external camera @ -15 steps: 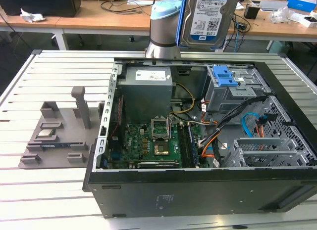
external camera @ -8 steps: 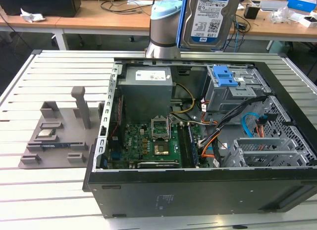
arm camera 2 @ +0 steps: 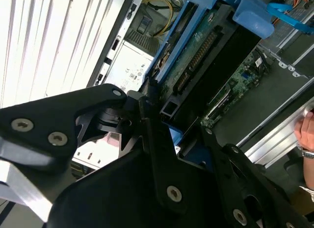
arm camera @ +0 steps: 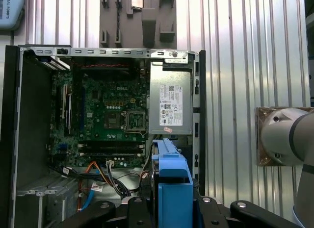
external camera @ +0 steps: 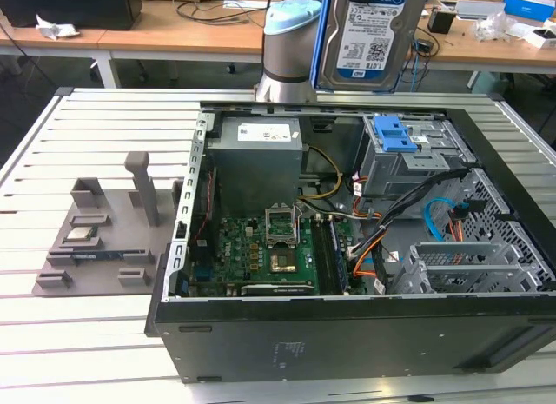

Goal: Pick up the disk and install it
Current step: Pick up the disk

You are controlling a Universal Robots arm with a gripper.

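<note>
Gripper point(arm camera: 172, 208) is closed on the disk point(external camera: 373, 30), pinching its blue frame, and holds it upright above the open computer case point(external camera: 347, 334) on the bench point(external camera: 87, 126).

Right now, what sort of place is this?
Probably a robotics lab or workshop: an open computer case lies on a slatted metal table, cluttered desks stand behind, and the gripper holds the disk above it.

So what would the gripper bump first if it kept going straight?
Probably the disk it holds would meet the grey drive cage with the blue latch first; depth is unclear.
</note>
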